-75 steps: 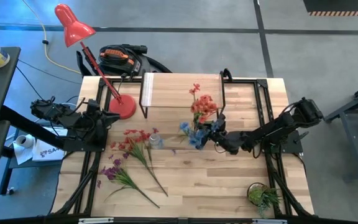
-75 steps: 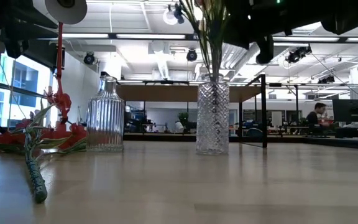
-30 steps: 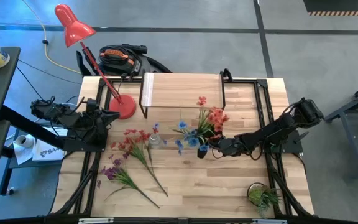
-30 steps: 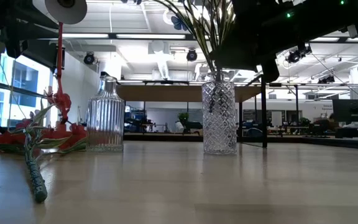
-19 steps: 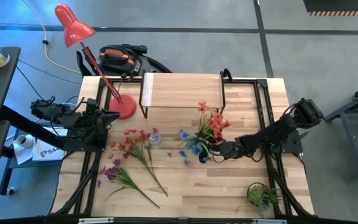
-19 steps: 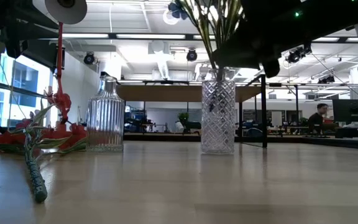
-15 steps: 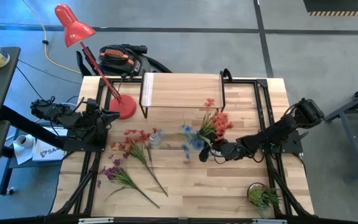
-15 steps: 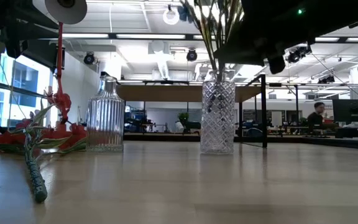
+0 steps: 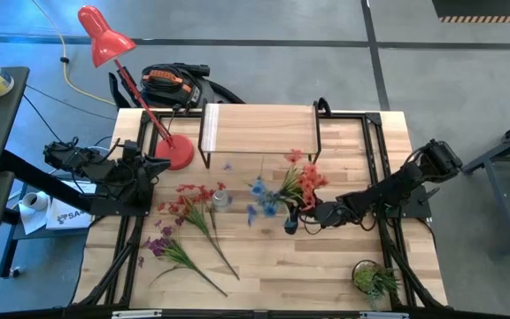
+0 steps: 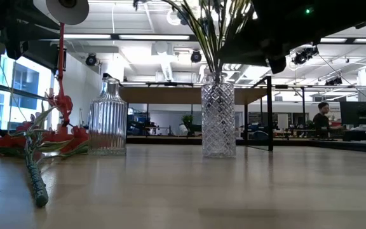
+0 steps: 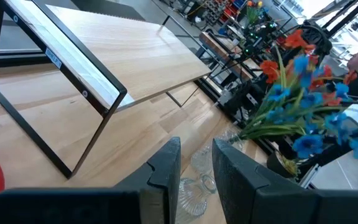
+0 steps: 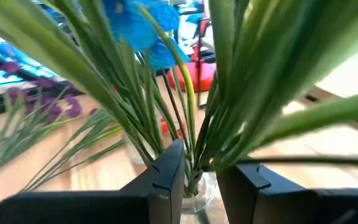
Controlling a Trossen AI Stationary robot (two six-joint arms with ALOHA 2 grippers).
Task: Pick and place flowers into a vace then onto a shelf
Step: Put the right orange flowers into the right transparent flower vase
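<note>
Several red and blue flowers (image 9: pixel 282 188) stand in the cut-glass vase (image 10: pixel 218 127) on our table, before the plank-topped shelf (image 9: pixel 259 128); our right gripper (image 9: pixel 301 217) is among their stems.

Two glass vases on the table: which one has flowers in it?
The diamond-cut vase by the right end effector holds the flowers. The ribbed bottle-shaped vase stands empty.

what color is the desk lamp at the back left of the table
The desk lamp is red, shade and base alike; the high view shows it best.
</note>
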